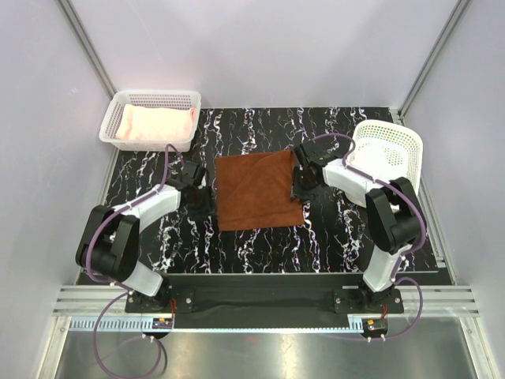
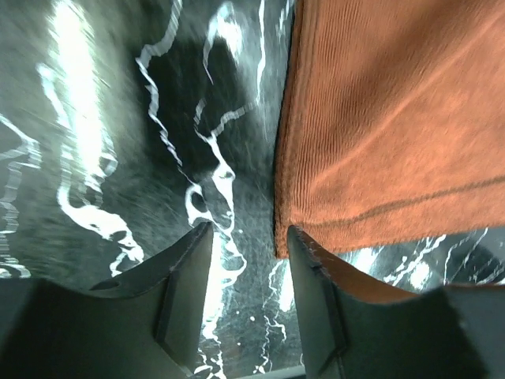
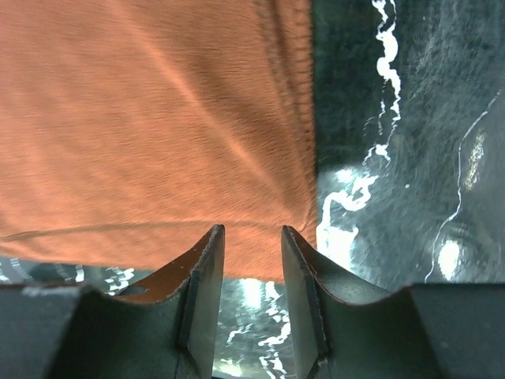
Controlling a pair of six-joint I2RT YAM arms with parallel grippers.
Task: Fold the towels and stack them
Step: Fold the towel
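Observation:
The rust-brown towel [image 1: 256, 189] lies flat and spread on the black marbled table. A pale pink towel [image 1: 154, 124] lies folded in the white mesh basket at the back left. The white towel is out of view. My left gripper [image 1: 201, 199] is open and empty at the brown towel's left edge; in the left wrist view the towel's corner [image 2: 379, 118] lies just ahead of the right finger [image 2: 316, 292]. My right gripper [image 1: 300, 189] is open and empty at the towel's right edge; in the right wrist view the towel's edge [image 3: 158, 126] lies between and ahead of the jaws.
The back-left mesh basket [image 1: 118, 110] holds the pink towel. A second white mesh basket [image 1: 390, 150] stands tipped at the right, behind the right arm. Grey walls with metal frame posts enclose the table.

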